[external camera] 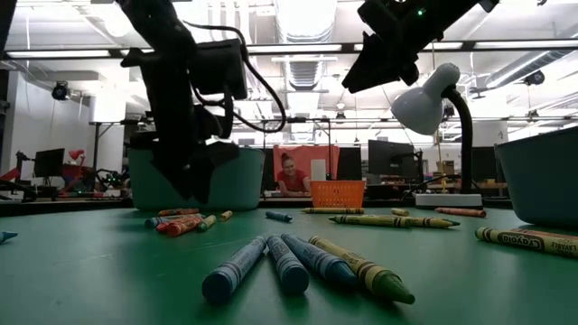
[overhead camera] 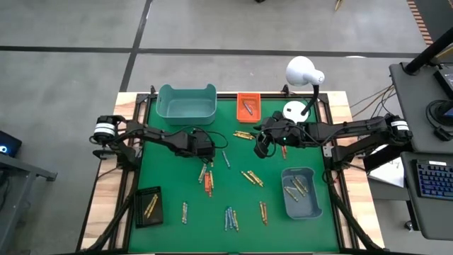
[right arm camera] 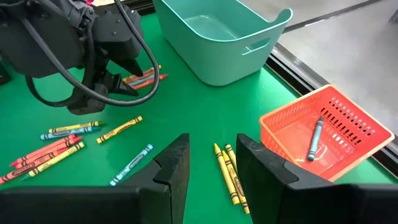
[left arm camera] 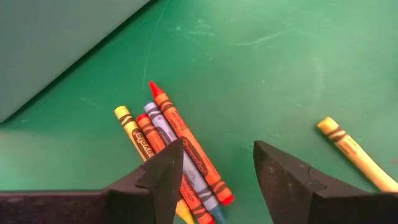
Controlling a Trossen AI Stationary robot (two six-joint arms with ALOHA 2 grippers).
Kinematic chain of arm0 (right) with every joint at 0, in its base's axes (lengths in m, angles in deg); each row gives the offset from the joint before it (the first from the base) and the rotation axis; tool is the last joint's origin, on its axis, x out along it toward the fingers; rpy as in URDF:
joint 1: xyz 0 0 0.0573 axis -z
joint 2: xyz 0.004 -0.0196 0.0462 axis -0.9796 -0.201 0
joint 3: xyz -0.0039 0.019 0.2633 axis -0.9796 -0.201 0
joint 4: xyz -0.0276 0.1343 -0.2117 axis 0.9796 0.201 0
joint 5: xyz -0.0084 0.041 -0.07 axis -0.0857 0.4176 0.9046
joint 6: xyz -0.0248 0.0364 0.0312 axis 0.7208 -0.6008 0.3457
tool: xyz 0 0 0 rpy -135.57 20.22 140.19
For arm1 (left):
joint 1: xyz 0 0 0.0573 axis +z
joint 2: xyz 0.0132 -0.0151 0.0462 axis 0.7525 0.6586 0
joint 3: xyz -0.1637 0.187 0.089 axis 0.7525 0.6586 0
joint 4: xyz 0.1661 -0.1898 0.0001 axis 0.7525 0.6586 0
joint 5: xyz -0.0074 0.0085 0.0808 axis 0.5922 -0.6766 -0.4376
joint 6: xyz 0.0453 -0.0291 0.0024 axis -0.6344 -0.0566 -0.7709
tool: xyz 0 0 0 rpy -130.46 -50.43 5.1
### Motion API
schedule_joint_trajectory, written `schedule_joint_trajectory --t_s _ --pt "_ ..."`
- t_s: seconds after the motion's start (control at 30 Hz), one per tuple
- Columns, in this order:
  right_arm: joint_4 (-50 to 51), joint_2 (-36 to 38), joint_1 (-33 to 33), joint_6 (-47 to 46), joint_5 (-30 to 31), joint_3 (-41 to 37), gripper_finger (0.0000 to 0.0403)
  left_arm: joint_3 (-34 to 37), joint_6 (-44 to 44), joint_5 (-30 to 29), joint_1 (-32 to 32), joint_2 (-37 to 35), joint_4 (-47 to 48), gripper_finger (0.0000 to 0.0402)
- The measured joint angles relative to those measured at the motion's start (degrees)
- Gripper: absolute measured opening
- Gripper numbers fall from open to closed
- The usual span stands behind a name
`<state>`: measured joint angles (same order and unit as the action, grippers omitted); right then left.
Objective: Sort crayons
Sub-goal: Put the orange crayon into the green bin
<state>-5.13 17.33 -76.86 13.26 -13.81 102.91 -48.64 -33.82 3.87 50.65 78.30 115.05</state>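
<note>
Your left end effector (left arm camera: 211, 180) hangs low over the green desk (overhead camera: 170, 227), just in front of the big teal bin (overhead camera: 187, 102). Its fingers (left arm camera: 165, 180) stand spread with nothing between them. Right below and just ahead of them lies a small bundle of crayons (left arm camera: 177, 152), orange-red, blue and yellow, lying side by side and touching. One finger covers the near end of the bundle in the left wrist view. A single yellow crayon (left arm camera: 356, 154) lies apart to one side.

Your right end effector (right arm camera: 211, 165) is raised above the desk near the small orange basket (overhead camera: 248, 105). Its fingers are parted and grip nothing. A pair of yellow crayons (right arm camera: 229, 173) lies on the desk just ahead of them. One blue crayon (right arm camera: 315, 138) lies inside the orange basket.

The other crayons are scattered over the middle and near part of the desk: a blue group (overhead camera: 231, 218), an orange-red cluster (overhead camera: 207, 180), and yellow ones (overhead camera: 251, 177) nearby. Several yellow crayons lie in the blue-grey bin (overhead camera: 301, 205) on your right side, and a few more lie in the black tray (overhead camera: 148, 206) on your left. A white lamp (overhead camera: 304, 73) stands at the far edge. In the low view a person sits in the room beyond.
</note>
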Motion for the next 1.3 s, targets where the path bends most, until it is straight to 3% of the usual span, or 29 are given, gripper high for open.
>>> schedule_joint_trajectory --t_s 1.3 --pt "0.0 0.0 0.0 -0.2 0.0 0.0 0.0118 2.2 -1.5 -3.9 1.3 0.3 -5.4 0.0174"
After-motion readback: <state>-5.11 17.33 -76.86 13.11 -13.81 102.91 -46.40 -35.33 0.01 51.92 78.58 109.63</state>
